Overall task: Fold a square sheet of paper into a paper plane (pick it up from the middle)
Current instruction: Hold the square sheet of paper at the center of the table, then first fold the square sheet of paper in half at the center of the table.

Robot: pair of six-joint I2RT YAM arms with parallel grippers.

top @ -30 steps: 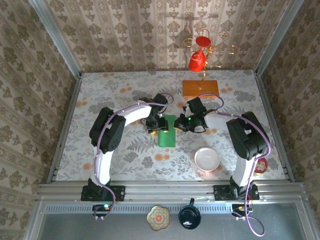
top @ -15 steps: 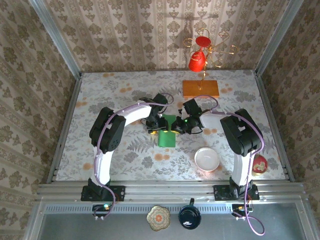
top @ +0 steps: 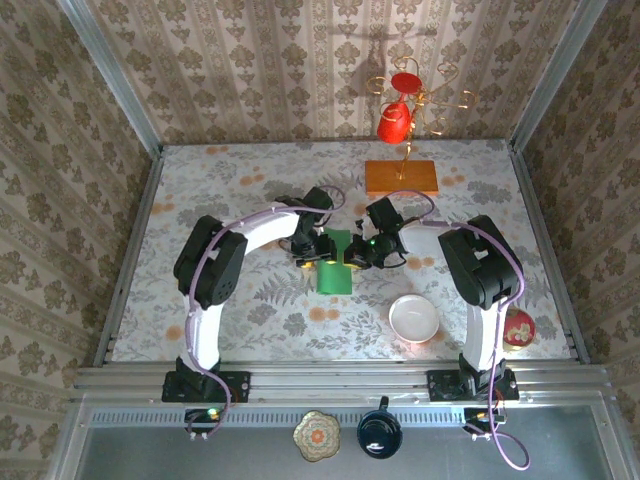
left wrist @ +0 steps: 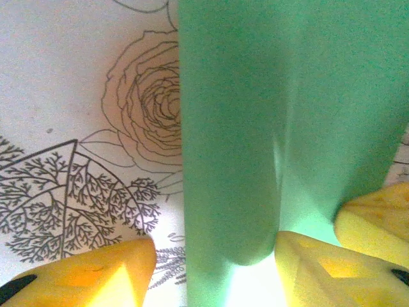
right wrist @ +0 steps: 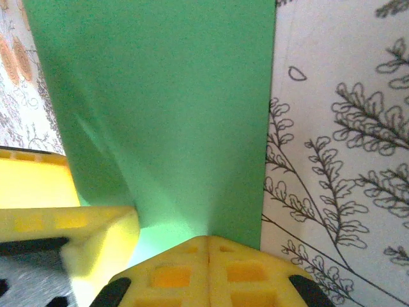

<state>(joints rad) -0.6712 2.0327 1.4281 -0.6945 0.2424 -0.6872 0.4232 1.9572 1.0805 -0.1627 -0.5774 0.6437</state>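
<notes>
The square sheet of paper [top: 335, 276] lies mid-table as a narrow bright green rectangle. No paper plane is in view. My left gripper [top: 318, 254] stands at its left edge and my right gripper [top: 357, 254] at its right edge. In the left wrist view the sheet [left wrist: 255, 128] bulges up in a rounded ridge between the left gripper's [left wrist: 214, 275] open yellow fingers. In the right wrist view the right gripper [right wrist: 208, 246] has its fingertips pressed together, and the sheet [right wrist: 172, 96] lies under them.
An orange wooden slab [top: 401, 177] with a gold stand and red cups [top: 393, 122] is behind the grippers. A white bowl [top: 414, 319] sits near right, and a red object [top: 519, 328] lies by the right arm's base. Patterned walls close in three sides.
The right gripper has slid left against the paper's right edge and closed. The paper has buckled up between the two grippers. The left gripper has hardly moved.
</notes>
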